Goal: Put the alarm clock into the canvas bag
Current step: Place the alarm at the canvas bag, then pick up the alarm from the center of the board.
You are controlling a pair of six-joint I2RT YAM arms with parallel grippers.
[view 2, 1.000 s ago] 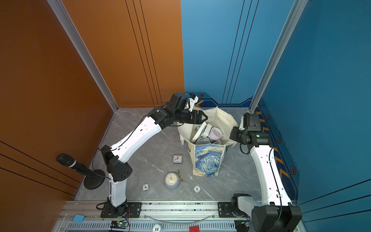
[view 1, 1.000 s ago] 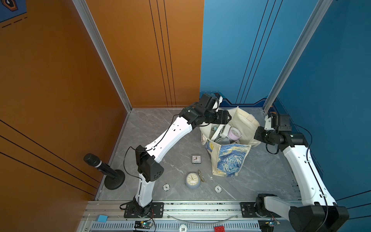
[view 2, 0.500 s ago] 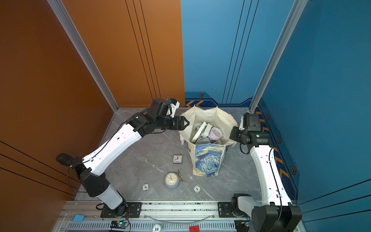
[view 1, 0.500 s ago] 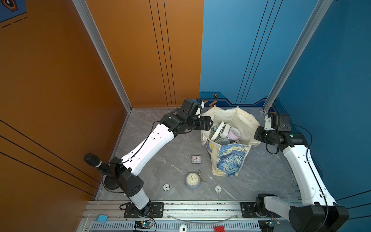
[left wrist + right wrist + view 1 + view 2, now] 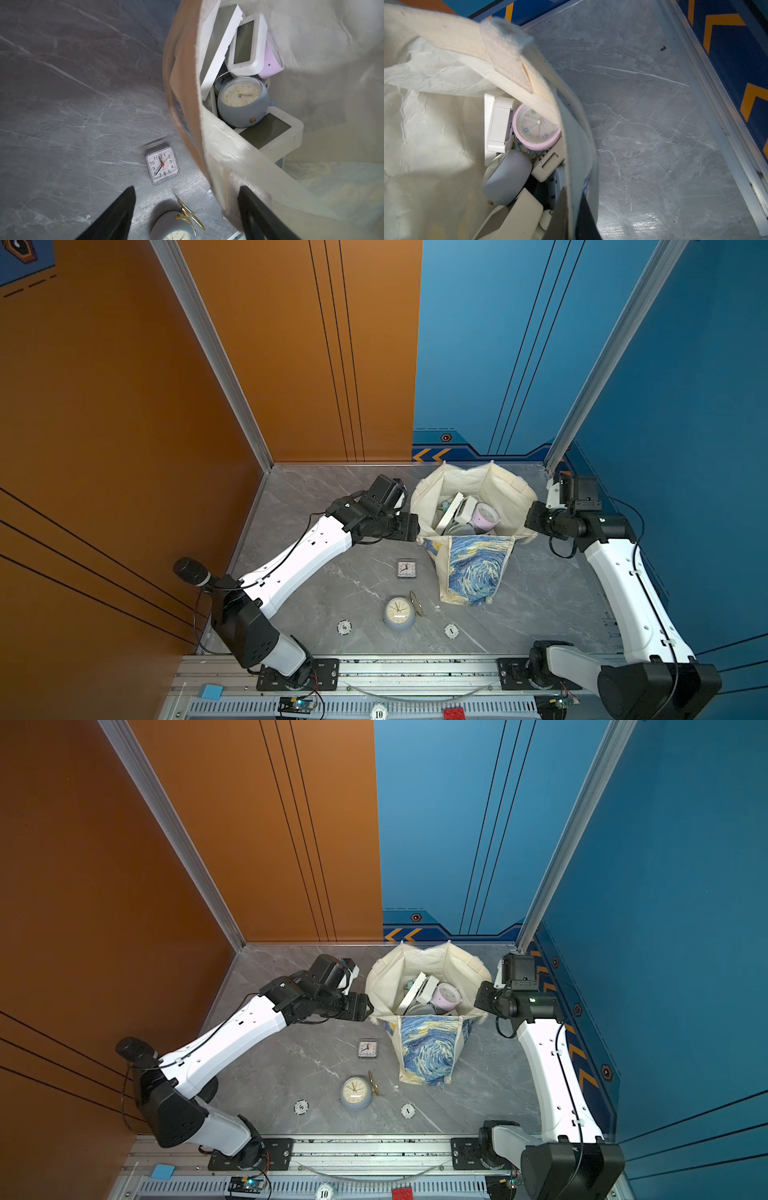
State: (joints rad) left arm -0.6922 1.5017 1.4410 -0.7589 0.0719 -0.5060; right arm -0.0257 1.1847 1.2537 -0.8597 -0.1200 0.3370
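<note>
Grey marble tabletop point(image 5: 332, 572) carries the open canvas bag point(image 5: 473, 572), with several clocks inside. The left gripper point(image 5: 406, 526), jaws wide and empty, hangs just beside its rim. The right gripper point(image 5: 574, 209) pinches the opposite rim. A square alarm clock point(image 5: 406, 568) and a round alarm clock point(image 5: 398, 612) lie outside, near the bag.

We see the left arm point(image 5: 299, 568) at lower left and the right arm point(image 5: 623, 585) at lower right, both white shells with black joints. Thin black cables point(image 5: 195, 622) trail along them both.
</note>
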